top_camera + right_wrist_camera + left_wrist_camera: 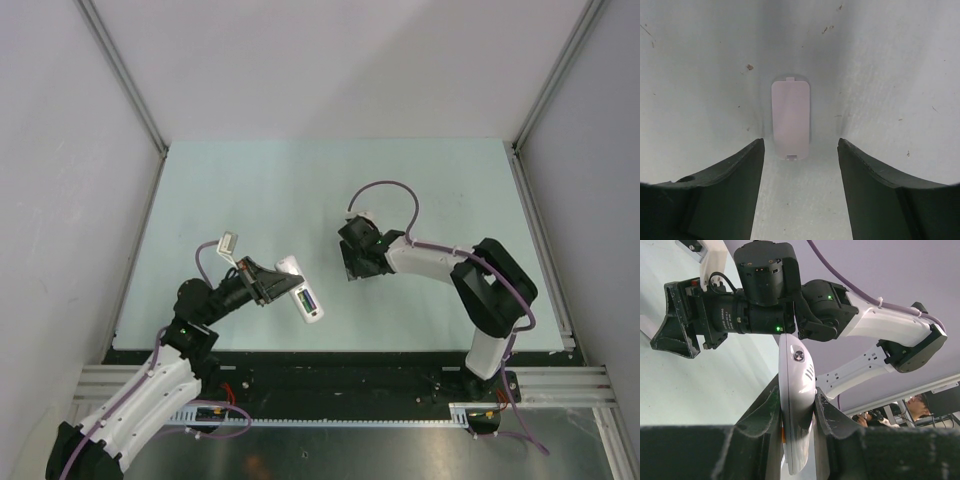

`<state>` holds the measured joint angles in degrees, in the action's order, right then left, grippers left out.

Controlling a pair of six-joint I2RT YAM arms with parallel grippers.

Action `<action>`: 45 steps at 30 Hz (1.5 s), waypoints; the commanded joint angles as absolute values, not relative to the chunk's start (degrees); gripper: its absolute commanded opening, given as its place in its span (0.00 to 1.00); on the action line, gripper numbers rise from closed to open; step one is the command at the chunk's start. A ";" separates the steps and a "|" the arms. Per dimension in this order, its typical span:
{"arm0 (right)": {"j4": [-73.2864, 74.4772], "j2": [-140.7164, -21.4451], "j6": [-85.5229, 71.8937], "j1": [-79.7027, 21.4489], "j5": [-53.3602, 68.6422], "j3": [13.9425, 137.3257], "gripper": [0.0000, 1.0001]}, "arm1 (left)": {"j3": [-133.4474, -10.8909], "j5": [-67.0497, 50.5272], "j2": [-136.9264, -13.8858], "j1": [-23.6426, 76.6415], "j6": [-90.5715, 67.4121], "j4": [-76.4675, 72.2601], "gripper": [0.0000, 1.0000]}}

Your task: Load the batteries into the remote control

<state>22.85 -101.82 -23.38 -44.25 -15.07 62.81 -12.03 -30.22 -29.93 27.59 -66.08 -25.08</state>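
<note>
My left gripper (283, 284) is shut on the remote control (301, 290), a white oblong handset held well above the table, back side up. Green and purple of the batteries (308, 301) show in its recessed compartment. In the left wrist view the remote control (797, 372) stands edge-on, with the left gripper (796, 402) clamped on its two faces. My right gripper (352, 268) points down at the mat, open. A flat white compartment cover (791, 119) lies on the mat just beyond the right gripper (800, 146), touched by neither finger.
The pale green mat (250, 190) is bounded by grey walls and slanted metal rails (130, 85). A black strip (340, 362) runs along its near edge by the arm bases. The right arm (880, 322) reaches across behind the remote control.
</note>
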 commanded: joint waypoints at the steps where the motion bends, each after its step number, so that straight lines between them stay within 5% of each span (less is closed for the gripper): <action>1: 22.59 -103.44 -21.36 -44.83 -15.30 64.95 0.64 | -11.95 -30.50 -29.09 27.16 -66.97 -27.25 0.00; 8: 22.15 -105.64 -20.13 -45.00 -14.24 65.04 0.59 | -11.87 -30.50 -29.09 27.16 -66.97 -27.16 0.00; 23: 22.68 -106.09 -20.30 -44.83 -13.89 65.13 0.29 | -11.34 -30.32 -28.65 27.16 -67.06 -27.16 0.00; 30: 21.19 -101.61 -21.53 -45.79 -16.78 64.08 0.01 | -11.25 -29.80 -28.30 27.07 -67.24 -27.16 0.00; 45: 34.01 -68.13 -18.64 -61.07 -25.12 63.19 0.00 | -17.49 -26.99 -34.62 27.07 -63.55 -27.25 0.00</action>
<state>27.22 -74.83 -20.62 -55.68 -20.29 62.39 -13.34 -28.80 -33.30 27.59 -65.49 -24.69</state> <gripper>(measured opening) 0.345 0.271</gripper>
